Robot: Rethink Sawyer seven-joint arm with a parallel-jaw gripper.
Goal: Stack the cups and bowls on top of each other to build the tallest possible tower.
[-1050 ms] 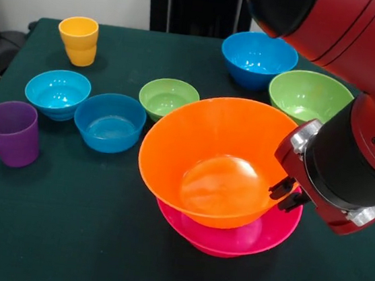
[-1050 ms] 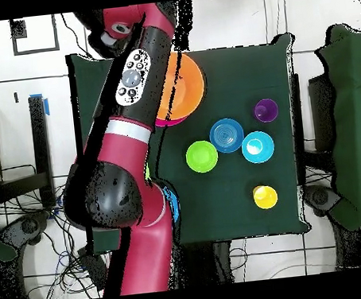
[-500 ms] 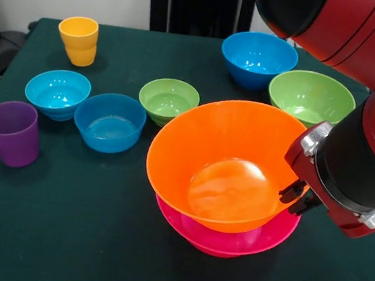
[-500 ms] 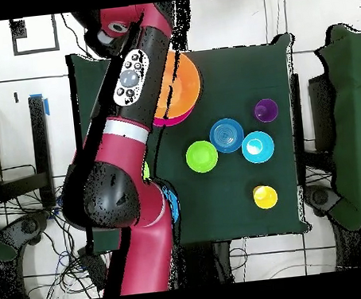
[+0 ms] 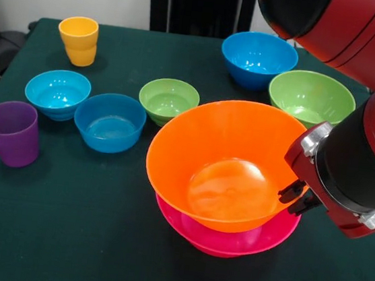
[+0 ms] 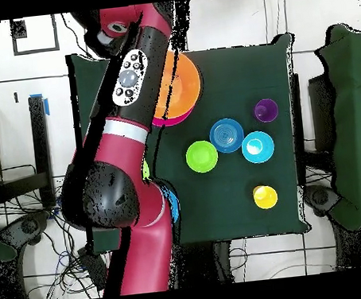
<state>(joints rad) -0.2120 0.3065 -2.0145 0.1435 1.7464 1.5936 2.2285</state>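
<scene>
Jaws grip orange bowl rim, overhead-hidden.

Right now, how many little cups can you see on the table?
2: a yellow plastic cup at the far left corner and a purple plastic cup at the left edge. Another may hide under the big orange plastic bowl.

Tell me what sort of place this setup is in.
Probably a robotics lab or test room. A red robot arm works over a table with a dark green cover that holds only bright plastic bowls and cups, cables trail across the tiled floor, and black equipment frames stand round the table.
</scene>
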